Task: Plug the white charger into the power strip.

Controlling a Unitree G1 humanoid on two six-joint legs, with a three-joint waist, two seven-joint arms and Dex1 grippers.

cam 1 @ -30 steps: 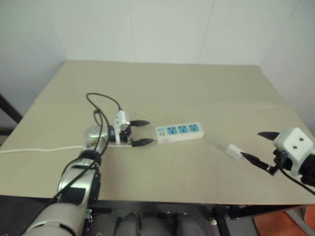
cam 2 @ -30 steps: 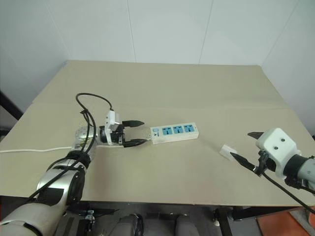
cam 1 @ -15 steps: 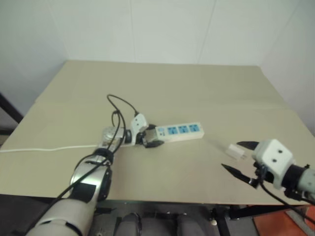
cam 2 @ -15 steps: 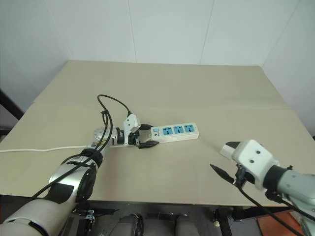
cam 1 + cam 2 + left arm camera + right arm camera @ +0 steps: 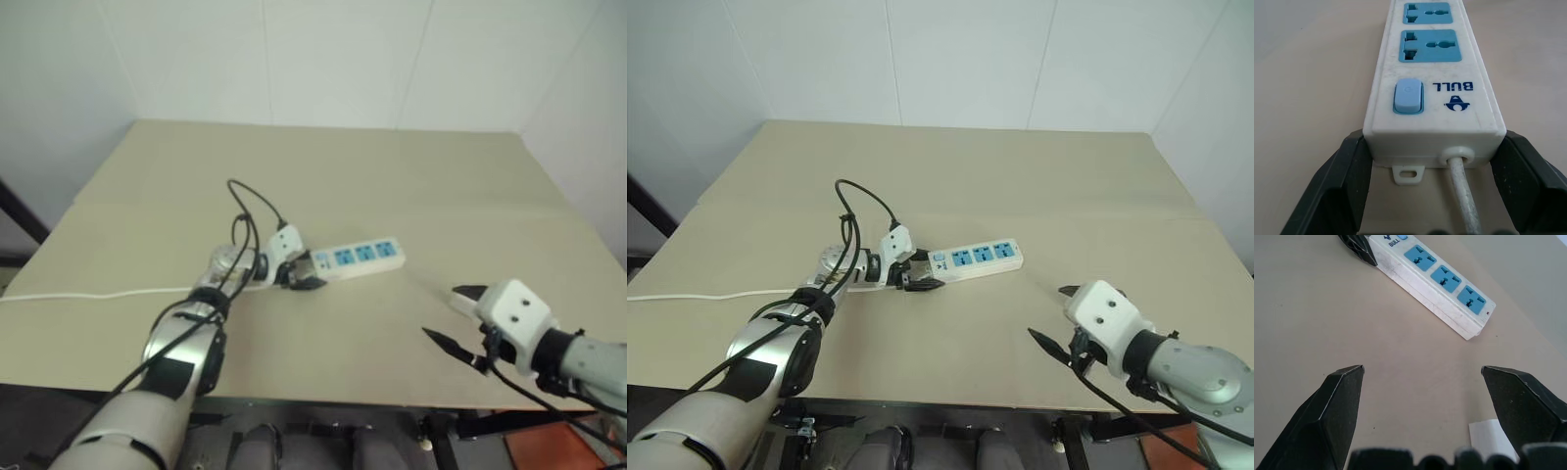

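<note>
Left wrist view: two black fingers of the left gripper clamped on the switch end of the long white plastic power strip, one at each long side, thin white cord running out between them. Blue rocker switch beside the nearest of three blue-faced sockets. Left arm reaching across the beige tabletop, gripper aimed rightward along the strip, lying mid-table. Right gripper spread wide, holding nothing, hovering low near the front right edge. Small white boxy charger lying flat just beside its far finger, well apart from the strip.
</note>
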